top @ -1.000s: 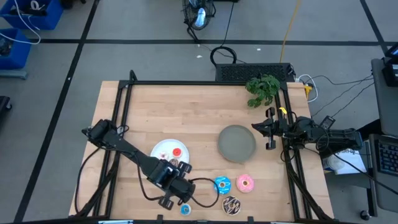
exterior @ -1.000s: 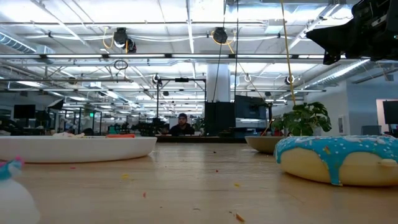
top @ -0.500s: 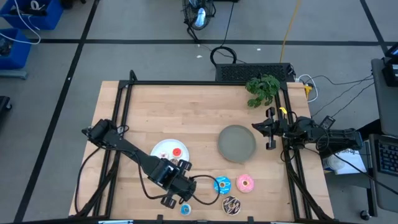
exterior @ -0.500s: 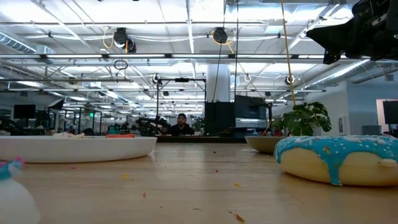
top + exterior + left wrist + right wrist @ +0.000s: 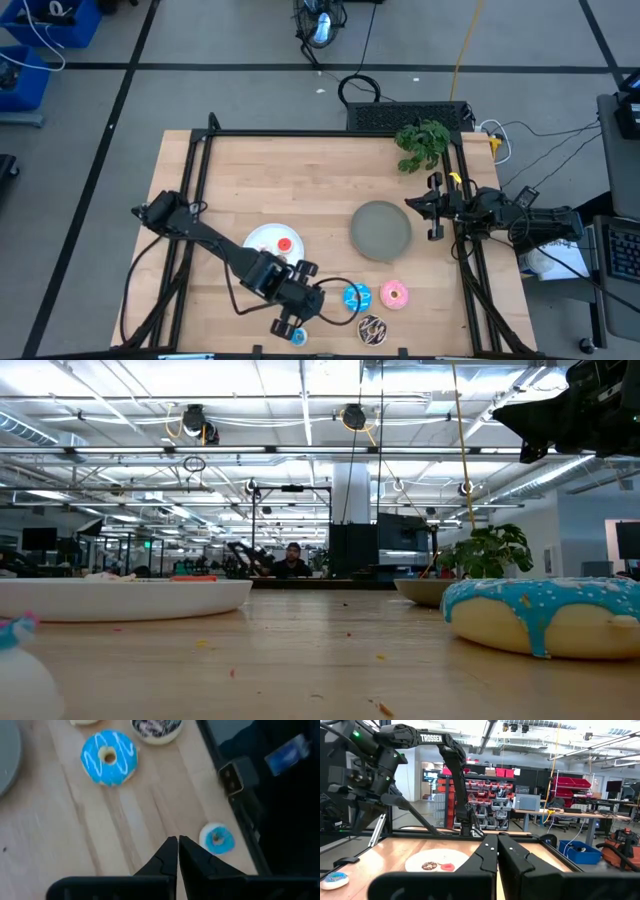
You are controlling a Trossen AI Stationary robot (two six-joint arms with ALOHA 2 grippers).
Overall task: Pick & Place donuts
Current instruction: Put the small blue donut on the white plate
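Note:
My left gripper (image 5: 316, 300) is shut and empty near the table's near edge, and it touches nothing. The tiny blue donut (image 5: 216, 839) (image 5: 297, 336) lies flat just beyond and beside its fingertips (image 5: 177, 843). Farther ahead lie the blue sprinkled donut (image 5: 357, 296) (image 5: 109, 751), the chocolate donut (image 5: 372, 328) (image 5: 156, 727) and the pink donut (image 5: 394, 294). The tiny red donut (image 5: 284, 245) and the brown donut (image 5: 427, 866) lie on the white plate (image 5: 258, 236). My right gripper (image 5: 432, 210) waits, shut, at the table's right edge.
The gray plate (image 5: 381, 230) sits right of centre. A green plant (image 5: 422, 143) stands at the far right corner. The table's black frame rail (image 5: 240, 785) runs close beside the tiny blue donut. Bare wood fills the far half of the table.
My left gripper has moved a little toward the table's right edge, away from the white plate and toward the blue sprinkled donut, and stays shut. The donuts have not moved.

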